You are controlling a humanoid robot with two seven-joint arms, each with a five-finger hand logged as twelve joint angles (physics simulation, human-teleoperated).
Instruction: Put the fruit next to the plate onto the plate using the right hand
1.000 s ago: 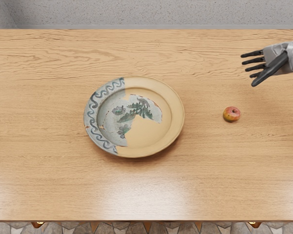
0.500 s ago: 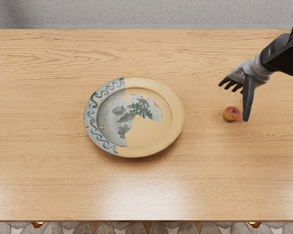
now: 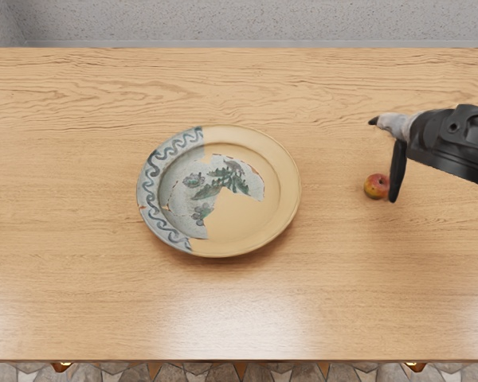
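Nearest the viewer is a bare stretch of the light wooden table (image 3: 239,318), with nothing on it in front of the plate.

One round ceramic plate (image 3: 255,219) lies flat at the middle of the table. It is tan, with a blue-and-white scroll band on its left rim and a green leaf motif at its centre. Nothing rests on it.

One small red-and-yellow round fruit (image 3: 376,186), apple-like, sits on the table well to the right of the plate and level with the plate's centre. It is clear of the rim, so it is not yet in place.

The right hand (image 3: 395,134) has a grey palm and dark digits, and its dark forearm enters from the right edge. It is poised just right of the fruit and slightly further back than the plate's centre. One straight finger (image 3: 397,171) hangs down just beside the fruit's right side; contact cannot be confirmed. The digits that show are extended, not curled, and nothing is held. The left arm is not in view.

Assessment: the step in hand is the approach for the grasp. The next move calls for the digits to close around the small, round fruit without nudging it into a roll. It must then be lifted and carried left to the plate.

Count: one plate, one fruit, one hand visible.
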